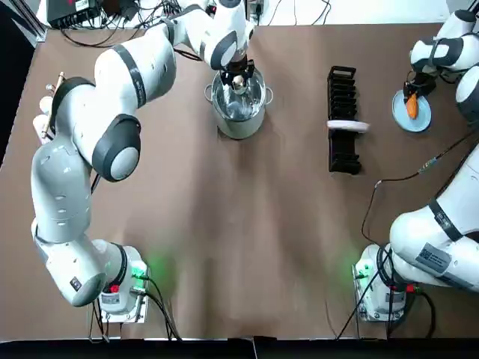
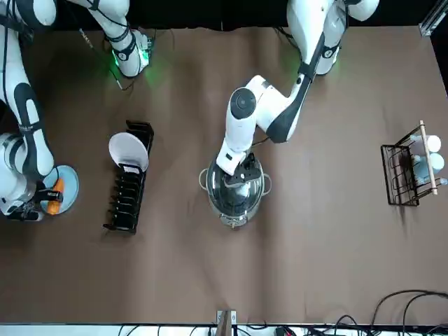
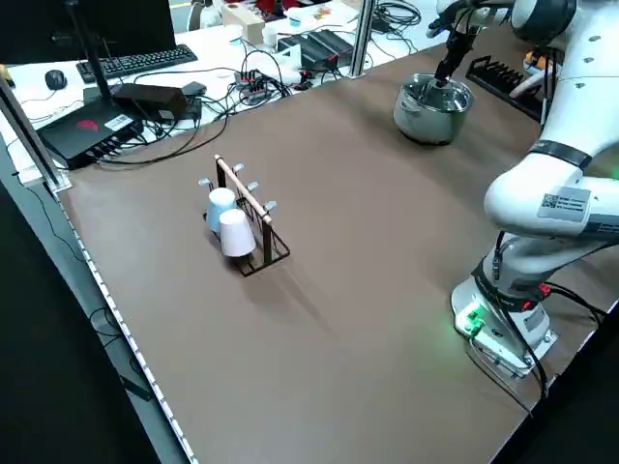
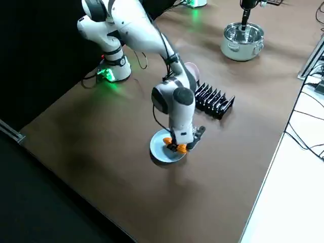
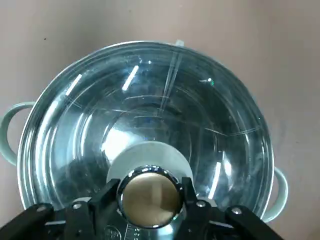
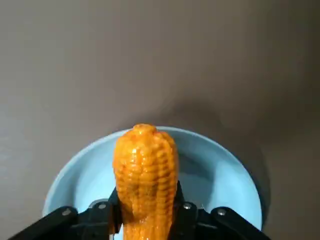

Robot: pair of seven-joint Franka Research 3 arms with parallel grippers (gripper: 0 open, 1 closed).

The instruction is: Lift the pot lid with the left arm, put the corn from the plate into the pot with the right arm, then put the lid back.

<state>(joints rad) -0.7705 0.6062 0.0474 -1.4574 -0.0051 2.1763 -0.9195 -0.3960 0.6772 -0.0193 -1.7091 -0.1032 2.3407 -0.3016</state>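
Left pincer (image 1: 238, 79) is pointing straight down over the steel pot (image 1: 239, 126). Its fingers (image 5: 199, 209) are pinching the knob (image 5: 150, 196) of the glass lid (image 5: 150, 110), which is resting on the pot. That arm is arching far across the counter (image 1: 224, 224). Right pincer (image 6: 145, 214) is hanging wrist-down at the far right, pinching the corn (image 6: 145, 165) by one end over the light blue plate (image 6: 220, 175). The cob's long axis is running straight out from between the fingers. A coded sticker (image 1: 432, 258) on the right arm is carrying writing too small to read.
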